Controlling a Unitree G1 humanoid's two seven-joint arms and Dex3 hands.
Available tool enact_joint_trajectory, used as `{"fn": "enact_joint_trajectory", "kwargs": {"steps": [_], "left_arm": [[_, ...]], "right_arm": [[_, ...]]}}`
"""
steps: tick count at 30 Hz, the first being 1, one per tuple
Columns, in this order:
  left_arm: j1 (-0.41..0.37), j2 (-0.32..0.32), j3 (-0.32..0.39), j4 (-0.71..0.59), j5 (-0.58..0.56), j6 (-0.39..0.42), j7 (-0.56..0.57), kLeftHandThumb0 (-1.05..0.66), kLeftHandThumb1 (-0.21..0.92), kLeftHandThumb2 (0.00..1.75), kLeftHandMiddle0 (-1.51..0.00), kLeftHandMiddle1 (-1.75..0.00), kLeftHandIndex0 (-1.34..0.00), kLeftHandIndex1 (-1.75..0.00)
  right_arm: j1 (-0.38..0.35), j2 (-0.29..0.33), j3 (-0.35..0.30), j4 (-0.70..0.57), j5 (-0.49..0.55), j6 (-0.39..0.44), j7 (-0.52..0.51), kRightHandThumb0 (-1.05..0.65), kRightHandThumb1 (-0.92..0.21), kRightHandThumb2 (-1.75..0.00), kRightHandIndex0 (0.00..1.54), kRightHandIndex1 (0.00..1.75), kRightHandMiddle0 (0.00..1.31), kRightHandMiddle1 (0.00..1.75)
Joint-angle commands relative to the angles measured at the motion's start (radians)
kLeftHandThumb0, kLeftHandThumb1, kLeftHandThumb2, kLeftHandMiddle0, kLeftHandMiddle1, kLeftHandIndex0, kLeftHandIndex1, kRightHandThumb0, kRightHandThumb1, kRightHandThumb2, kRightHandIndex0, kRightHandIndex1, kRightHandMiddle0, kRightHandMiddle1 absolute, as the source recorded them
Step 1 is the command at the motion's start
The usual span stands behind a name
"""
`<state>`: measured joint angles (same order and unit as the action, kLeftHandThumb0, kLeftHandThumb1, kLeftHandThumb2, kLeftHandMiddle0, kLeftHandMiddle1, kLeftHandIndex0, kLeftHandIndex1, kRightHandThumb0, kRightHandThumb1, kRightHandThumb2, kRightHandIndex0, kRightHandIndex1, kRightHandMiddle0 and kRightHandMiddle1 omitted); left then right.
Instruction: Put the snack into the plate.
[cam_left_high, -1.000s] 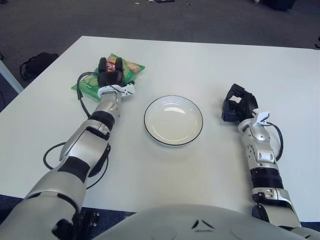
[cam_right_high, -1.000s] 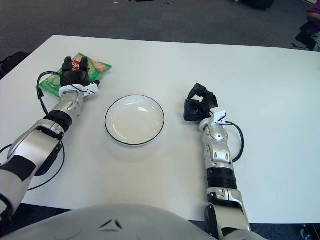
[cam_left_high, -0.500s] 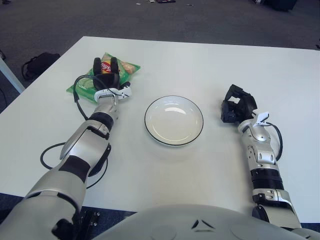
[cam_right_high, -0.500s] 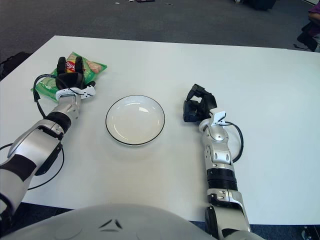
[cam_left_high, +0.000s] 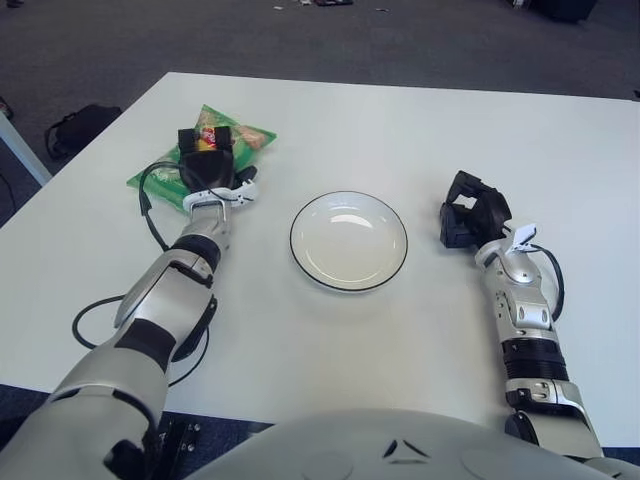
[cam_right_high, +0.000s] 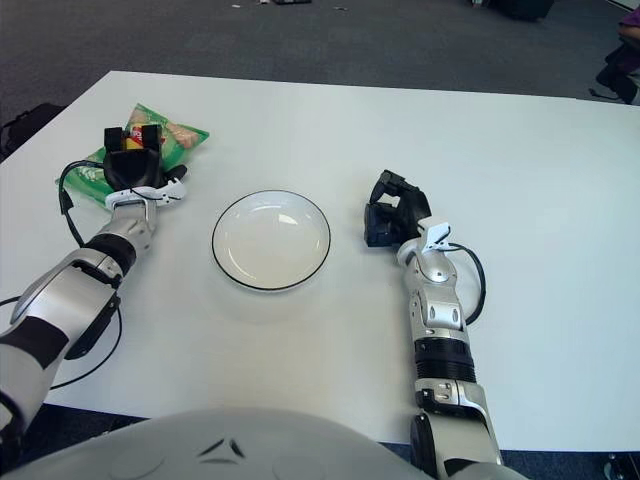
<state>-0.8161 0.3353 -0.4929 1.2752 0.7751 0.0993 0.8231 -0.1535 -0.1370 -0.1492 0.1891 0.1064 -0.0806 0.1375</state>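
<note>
I hold my left hand (cam_left_high: 205, 160) over the green snack bag (cam_left_high: 205, 152), its 3 fingers curled down onto the packet, which lies on the table (cam_left_high: 330, 330) under the palm. The empty plate (cam_left_high: 349, 240) waits to that hand's right, so a short carry should finish it. My right hand (cam_left_high: 470, 212) rests curled and empty to the right of the plate.

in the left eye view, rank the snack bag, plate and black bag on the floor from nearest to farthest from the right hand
From the right hand, at table right:
1. Plate, table centre, just to its left.
2. Snack bag, far-left of table, under the left hand.
3. Black bag, on the floor beyond the table's left edge.
</note>
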Motion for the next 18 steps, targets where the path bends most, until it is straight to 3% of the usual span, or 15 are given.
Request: {"fn": "enact_joint_trajectory", "kwargs": {"steps": [1,3,6,9,14,18], "left_arm": [[0.047,0.013,-0.007,0.038,-0.006,-0.028,-0.007,-0.06,0.33,1.28,-0.57,-1.74,-0.49,-1.61],[0.047,0.018,-0.005,0.041,-0.009,-0.05,0.006,-0.03,0.25,1.37,-0.6,-1.74,-0.54,-1.65],[0.047,0.024,-0.003,0.044,-0.013,-0.08,0.022,-0.01,0.05,1.55,-0.76,-1.57,-0.73,-1.71],[0.045,0.032,-0.006,0.046,-0.013,-0.095,0.025,0.0,-0.07,1.64,-0.89,-1.45,-0.81,-1.74],[0.041,0.045,-0.017,0.043,-0.003,-0.115,0.045,0.0,-0.15,1.69,-1.01,-1.31,-0.87,-1.74],[0.038,0.057,-0.027,0.042,0.002,-0.131,0.038,0.0,-0.15,1.68,-1.06,-1.24,-0.85,-1.75]], "right_arm": [[0.106,0.02,-0.004,0.051,0.015,0.013,0.004,-0.58,-0.11,-1.57,1.36,1.75,0.79,1.75],[0.106,0.02,-0.005,0.052,0.019,0.014,0.009,-0.58,-0.11,-1.57,1.36,1.75,0.79,1.75],[0.105,0.019,-0.006,0.054,0.025,0.013,0.018,-0.57,-0.11,-1.57,1.37,1.75,0.79,1.75],[0.105,0.021,-0.005,0.052,0.028,0.013,0.025,-0.57,-0.11,-1.57,1.37,1.75,0.79,1.75],[0.105,0.022,-0.007,0.049,0.032,0.017,0.03,-0.57,-0.11,-1.57,1.37,1.75,0.79,1.75],[0.106,0.023,-0.003,0.044,0.033,0.022,0.027,-0.58,-0.11,-1.57,1.36,1.75,0.79,1.75]]}}
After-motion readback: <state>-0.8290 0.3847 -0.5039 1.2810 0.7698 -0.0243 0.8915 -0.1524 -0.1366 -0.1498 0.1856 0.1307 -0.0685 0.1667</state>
